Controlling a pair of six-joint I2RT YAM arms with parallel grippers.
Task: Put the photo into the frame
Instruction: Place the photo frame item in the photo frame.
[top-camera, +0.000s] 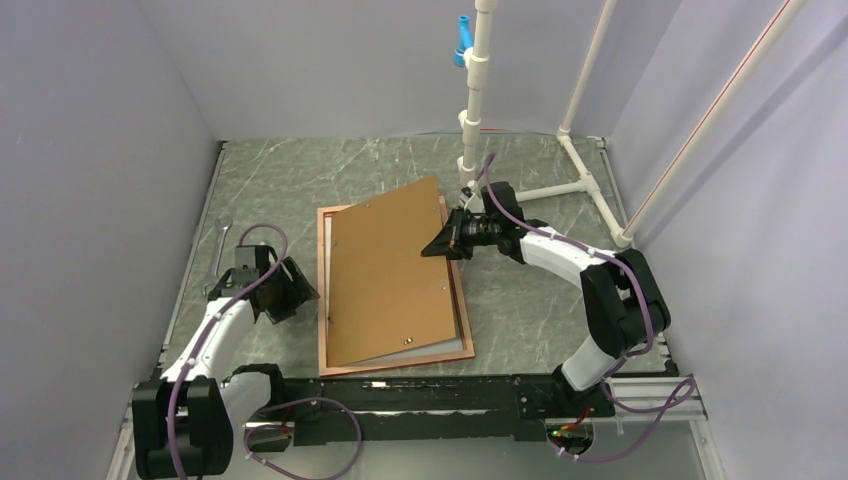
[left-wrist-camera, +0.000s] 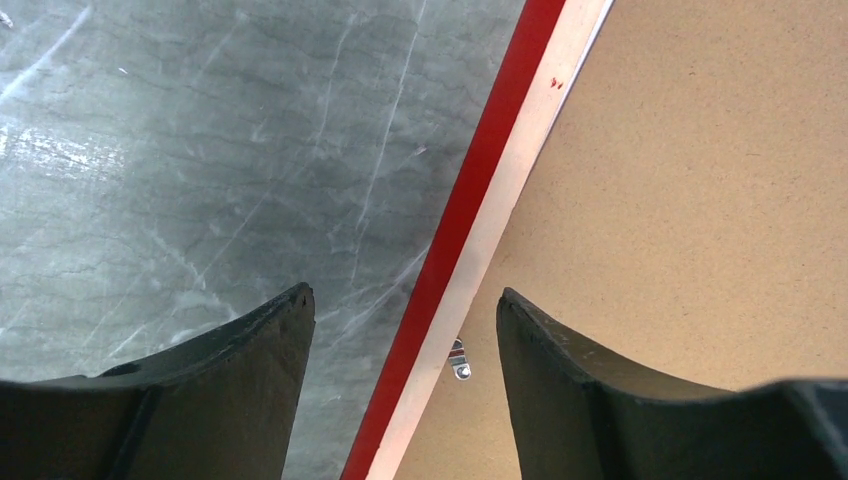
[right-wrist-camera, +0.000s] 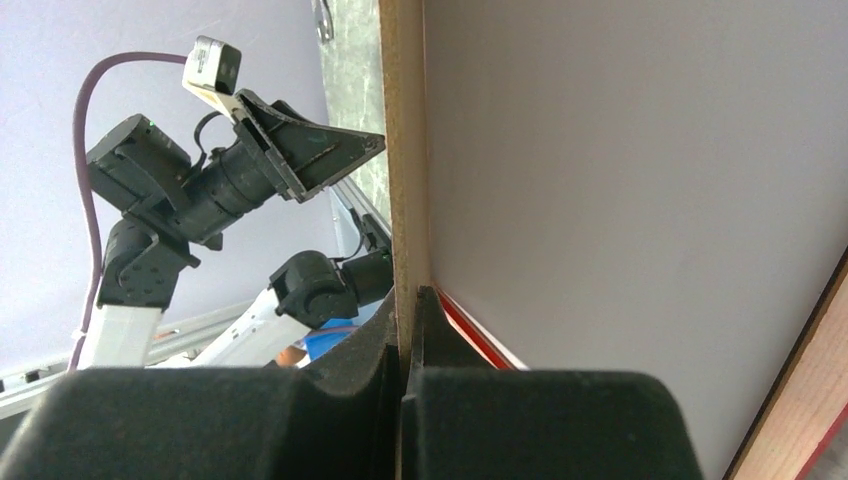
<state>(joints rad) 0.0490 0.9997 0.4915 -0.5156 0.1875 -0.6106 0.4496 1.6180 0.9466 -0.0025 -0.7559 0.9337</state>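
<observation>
The frame (top-camera: 324, 300) lies flat on the table, its orange-brown rim up. Its red edge shows in the left wrist view (left-wrist-camera: 470, 200). The brown backing board (top-camera: 385, 270) rests skewed on it, its right edge raised. My right gripper (top-camera: 458, 240) is shut on that raised edge, with both pads pressed to the thin board (right-wrist-camera: 408, 295). A pale sheet (top-camera: 440, 350) lies in the frame under the board and also shows in the right wrist view (right-wrist-camera: 620, 200). It may be the photo's white back; the printed side is hidden. My left gripper (top-camera: 293, 290) is open and empty, straddling the frame's left edge (left-wrist-camera: 405, 300).
A wrench (top-camera: 222, 240) lies at the table's left edge. A white pipe stand (top-camera: 475, 110) rises at the back, with legs running along the right wall (top-camera: 590, 185). A small metal clip (left-wrist-camera: 459, 360) sits on the board near the left gripper.
</observation>
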